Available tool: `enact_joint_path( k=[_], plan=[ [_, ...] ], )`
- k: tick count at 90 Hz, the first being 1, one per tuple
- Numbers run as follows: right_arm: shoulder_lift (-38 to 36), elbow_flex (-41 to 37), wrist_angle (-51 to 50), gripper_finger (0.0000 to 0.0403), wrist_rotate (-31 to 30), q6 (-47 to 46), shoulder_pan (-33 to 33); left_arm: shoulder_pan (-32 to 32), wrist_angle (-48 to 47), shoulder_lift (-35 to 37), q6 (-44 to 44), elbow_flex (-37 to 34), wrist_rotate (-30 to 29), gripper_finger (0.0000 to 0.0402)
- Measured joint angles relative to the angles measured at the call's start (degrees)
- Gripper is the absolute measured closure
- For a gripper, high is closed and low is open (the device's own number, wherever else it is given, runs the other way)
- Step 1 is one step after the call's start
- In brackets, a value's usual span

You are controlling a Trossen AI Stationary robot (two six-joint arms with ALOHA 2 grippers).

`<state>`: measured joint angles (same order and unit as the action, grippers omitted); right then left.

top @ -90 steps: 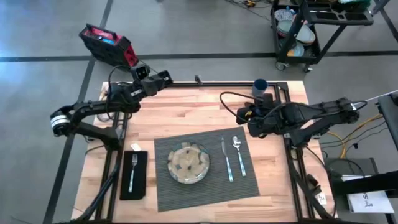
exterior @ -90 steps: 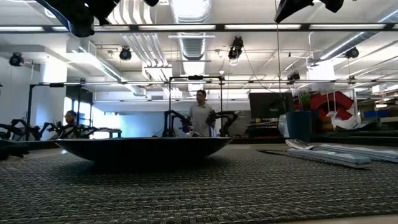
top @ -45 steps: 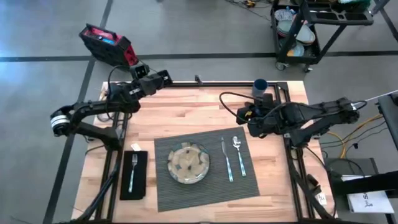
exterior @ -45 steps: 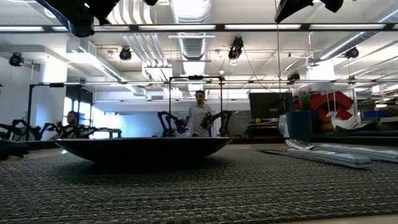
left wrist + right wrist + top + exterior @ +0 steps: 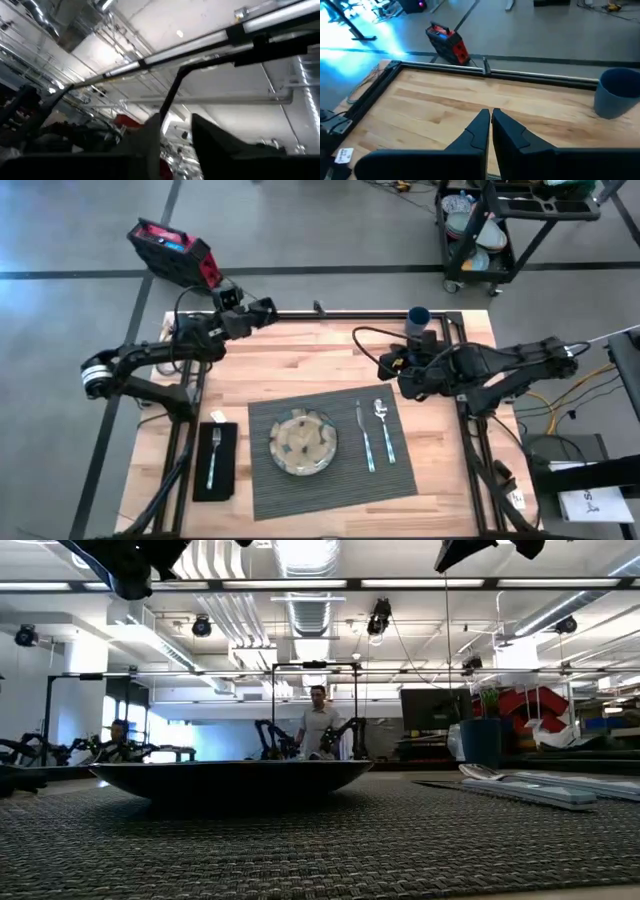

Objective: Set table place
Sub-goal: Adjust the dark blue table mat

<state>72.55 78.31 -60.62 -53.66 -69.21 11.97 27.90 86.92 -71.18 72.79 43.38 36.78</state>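
On the near half of the worktop [image 5: 300,365] lies the placemat [image 5: 330,450], with the round plate [image 5: 303,442] at its middle and the knife [image 5: 365,437] and spoon [image 5: 384,429] side by side just to the plate's right; the black napkin [image 5: 215,462] sits off the mat's left edge with the fork [image 5: 213,455] resting on it. Only the dark blue cup [image 5: 419,318] is out of place, standing upright at the far edge of the worktop, well apart from the mat. Closest to it is the right gripper [image 5: 385,364], hovering above the bare wood between the mat's far right corner and the cup; its wrist view shows the fingers [image 5: 482,127] pressed almost together and gripping nothing, with the cup [image 5: 619,92] ahead and off to one side. The left gripper [image 5: 262,307] waits raised over the far left corner of the worktop, pointing up into the room, its fingers [image 5: 210,135] slightly parted and empty. Bringing the cup over seems to be the step in hand: the right arm would need to spread its fingers, turn toward the cup, close around its wall, and set it on the mat beyond the knife and spoon.
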Motion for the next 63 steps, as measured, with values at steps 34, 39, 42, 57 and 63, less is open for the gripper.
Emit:
enact_joint_path(
  k=[34, 39, 42, 57, 63],
  plan=[
    [0.02, 0.0, 7.58, 0.0401, -1.05, 19.48, 0.0, -1.45, 3.03, 1.0, 13.68, 0.0, 7.6, 0.0401],
    [0.2, 0.0, 7.48, 0.0401, -2.06, 20.82, 0.0, -1.6, 3.03, 1.07, 15.02, 0.0, 7.88, 0.0401],
    [0.24, 0.0, 7.5, 0.0401, -2.54, 21.29, 0.0, -1.63, 2.98, 1.15, 15.54, 0.0, 8.02, 0.0401],
    [0.26, 0.0, 7.82, 0.0401, -3.43, 23.19, -0.39, -1.69, 3.03, 1.79, 17.14, 0.0, 7.97, 0.0401],
    [0.28, 0.0, 7.8, 0.0401, -3.42, 23.45, -0.39, -1.97, 3.06, 2.02, 18.47, 0.0, 8.53, 0.0401]
  ],
)
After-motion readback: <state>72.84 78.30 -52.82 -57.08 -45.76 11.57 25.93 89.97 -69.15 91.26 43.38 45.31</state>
